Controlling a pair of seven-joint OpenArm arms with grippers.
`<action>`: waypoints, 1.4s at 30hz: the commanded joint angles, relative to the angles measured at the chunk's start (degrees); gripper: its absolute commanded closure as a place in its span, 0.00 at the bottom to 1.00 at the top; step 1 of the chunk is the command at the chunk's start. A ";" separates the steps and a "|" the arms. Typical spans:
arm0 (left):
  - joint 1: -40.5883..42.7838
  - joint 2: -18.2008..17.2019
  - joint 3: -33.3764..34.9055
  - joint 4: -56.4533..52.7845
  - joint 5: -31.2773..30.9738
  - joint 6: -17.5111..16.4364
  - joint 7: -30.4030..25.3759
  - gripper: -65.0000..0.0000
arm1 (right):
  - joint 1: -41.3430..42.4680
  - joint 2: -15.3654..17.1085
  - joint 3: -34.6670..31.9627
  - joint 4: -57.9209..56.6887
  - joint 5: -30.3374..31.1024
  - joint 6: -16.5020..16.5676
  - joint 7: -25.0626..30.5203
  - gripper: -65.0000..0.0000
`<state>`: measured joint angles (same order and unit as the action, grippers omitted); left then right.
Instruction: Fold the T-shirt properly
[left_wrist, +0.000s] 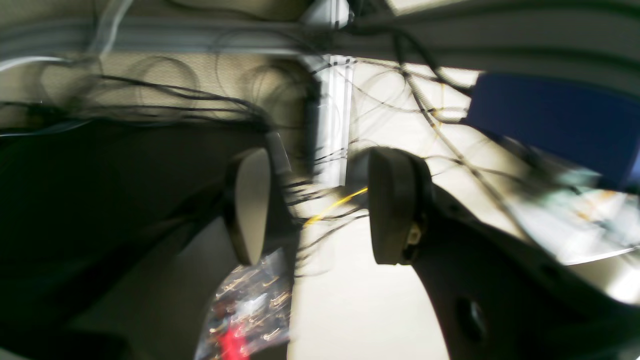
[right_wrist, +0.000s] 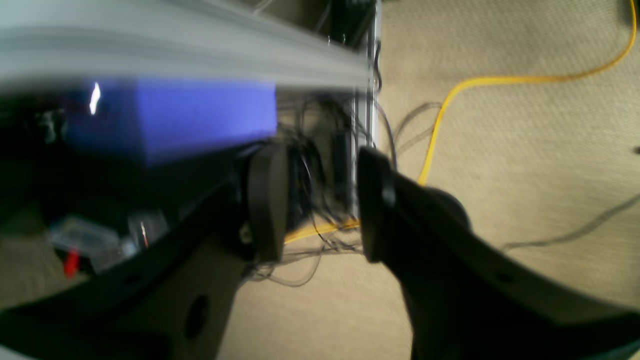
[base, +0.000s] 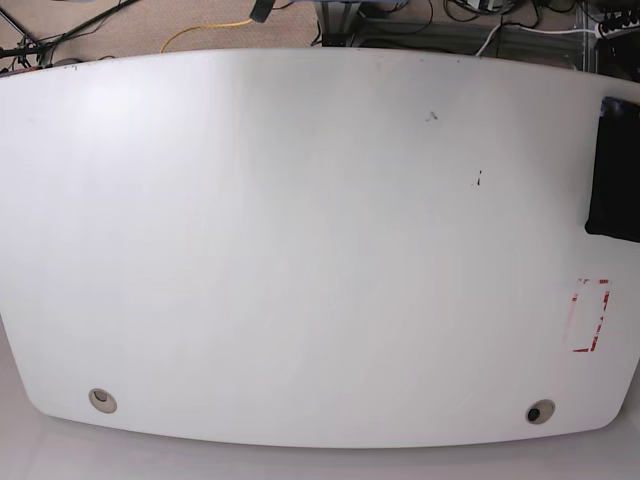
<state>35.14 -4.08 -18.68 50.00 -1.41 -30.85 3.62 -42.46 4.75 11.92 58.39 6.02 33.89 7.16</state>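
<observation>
The black T-shirt (base: 615, 170) lies at the right edge of the white table (base: 300, 230) in the base view, as a compact dark rectangle partly cut off by the frame. Neither arm shows in the base view. In the left wrist view my left gripper (left_wrist: 320, 205) is open and empty, facing blurred cables and floor. In the right wrist view my right gripper (right_wrist: 322, 202) is open and empty over beige carpet. The shirt is not between either pair of fingers.
A red-outlined rectangle mark (base: 589, 315) sits near the table's right front. Two round grommets (base: 101, 400) (base: 540, 411) are at the front edge. Off the table are tangled cables (left_wrist: 200, 100), a yellow cable (right_wrist: 500, 80), a blue box (right_wrist: 170, 117) and a clear plastic bag (left_wrist: 250, 305).
</observation>
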 joint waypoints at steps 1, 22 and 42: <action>-2.30 -1.95 1.31 -7.84 -0.30 0.39 -0.41 0.56 | 1.89 -0.05 -0.27 -6.65 -2.46 -1.41 0.27 0.66; -27.09 -3.53 19.42 -43.98 -0.39 23.95 -8.32 0.56 | 26.41 1.53 -0.45 -39.18 -11.16 -14.68 -0.08 0.65; -30.43 -1.68 19.42 -46.26 -0.39 29.22 -7.71 0.55 | 30.19 2.32 -0.45 -39.36 -14.94 -14.77 -3.42 0.65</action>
